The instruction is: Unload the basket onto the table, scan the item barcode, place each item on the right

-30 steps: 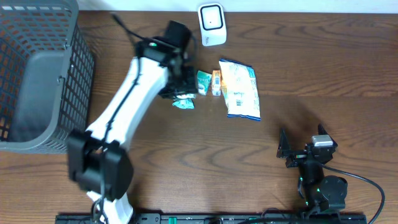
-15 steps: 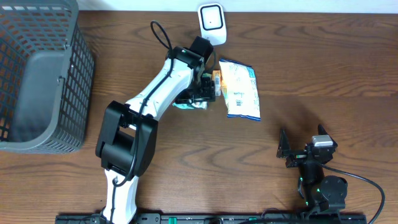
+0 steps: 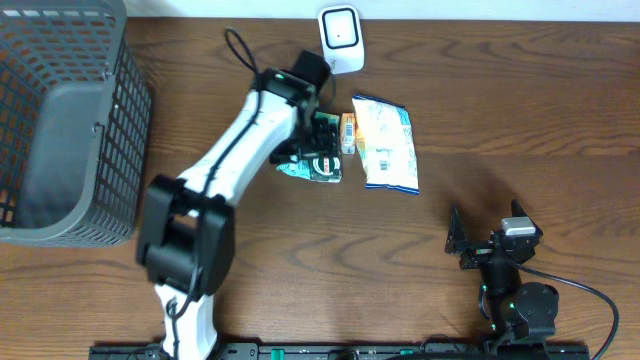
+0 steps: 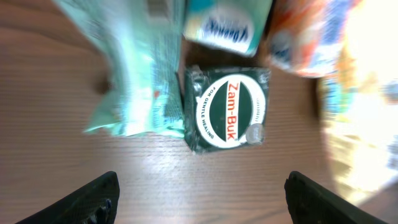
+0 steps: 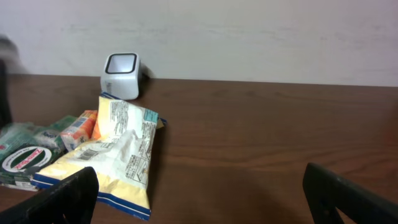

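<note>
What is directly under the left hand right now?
A green Zam-Buk box lies label up on the table, a pale green packet beside it. Its underside is hidden.

A grey mesh basket [image 3: 135,130] stands on the brown wooden bench [image 3: 520,110], well left of the left claw [image 3: 320,140].

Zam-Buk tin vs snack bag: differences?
The dark green square Zam-Buk tin is small; the white-and-yellow snack bag is larger, oblong and crinkled. The tin lies before the open left hand; the bag lies aside. Both rest on the wooden table.
</note>
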`<state>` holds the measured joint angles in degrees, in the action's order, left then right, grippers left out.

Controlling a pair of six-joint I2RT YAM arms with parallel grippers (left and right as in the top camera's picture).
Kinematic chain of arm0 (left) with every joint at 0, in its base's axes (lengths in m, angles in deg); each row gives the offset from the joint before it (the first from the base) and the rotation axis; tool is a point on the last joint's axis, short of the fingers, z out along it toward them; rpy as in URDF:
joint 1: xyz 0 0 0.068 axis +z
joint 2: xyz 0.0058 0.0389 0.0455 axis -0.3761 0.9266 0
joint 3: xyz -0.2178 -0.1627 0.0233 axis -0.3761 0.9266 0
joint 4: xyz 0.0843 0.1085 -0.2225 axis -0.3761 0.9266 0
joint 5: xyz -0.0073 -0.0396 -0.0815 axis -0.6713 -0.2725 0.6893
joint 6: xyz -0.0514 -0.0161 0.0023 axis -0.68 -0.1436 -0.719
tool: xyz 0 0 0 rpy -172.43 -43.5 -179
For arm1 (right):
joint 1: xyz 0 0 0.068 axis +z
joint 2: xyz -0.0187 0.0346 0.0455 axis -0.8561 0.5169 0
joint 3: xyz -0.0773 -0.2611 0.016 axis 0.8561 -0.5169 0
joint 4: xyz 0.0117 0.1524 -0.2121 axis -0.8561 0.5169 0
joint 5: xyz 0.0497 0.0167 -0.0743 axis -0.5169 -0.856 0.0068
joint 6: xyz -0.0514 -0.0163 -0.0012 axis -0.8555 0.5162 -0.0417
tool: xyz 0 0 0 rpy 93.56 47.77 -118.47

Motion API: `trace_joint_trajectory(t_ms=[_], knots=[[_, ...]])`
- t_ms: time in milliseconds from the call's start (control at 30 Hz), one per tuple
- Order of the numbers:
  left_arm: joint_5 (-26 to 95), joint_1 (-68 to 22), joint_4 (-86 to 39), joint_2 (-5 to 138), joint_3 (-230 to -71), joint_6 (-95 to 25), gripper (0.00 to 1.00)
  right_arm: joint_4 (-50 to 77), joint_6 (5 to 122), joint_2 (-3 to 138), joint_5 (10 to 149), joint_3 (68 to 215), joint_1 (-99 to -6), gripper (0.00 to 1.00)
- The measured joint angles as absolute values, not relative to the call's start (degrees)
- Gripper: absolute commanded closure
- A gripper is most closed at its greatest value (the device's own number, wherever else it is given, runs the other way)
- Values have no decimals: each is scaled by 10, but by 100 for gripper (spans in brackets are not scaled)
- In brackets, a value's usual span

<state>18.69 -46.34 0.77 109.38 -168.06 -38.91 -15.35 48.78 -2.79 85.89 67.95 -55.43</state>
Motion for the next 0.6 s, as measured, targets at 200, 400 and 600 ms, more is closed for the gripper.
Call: trace_joint_trajectory(t_ms=[200,400,600], knots=[[152,-401,7,966,-1681,-387,12,-153,488,-28,859,680,-554,1],[90,-318,35,877,-1681,-335,2,-153,488,-28,859,680,-554,1],[28,-293,103,880,-1681,-287,2,-153,488,-28,859,680,-554,1]])
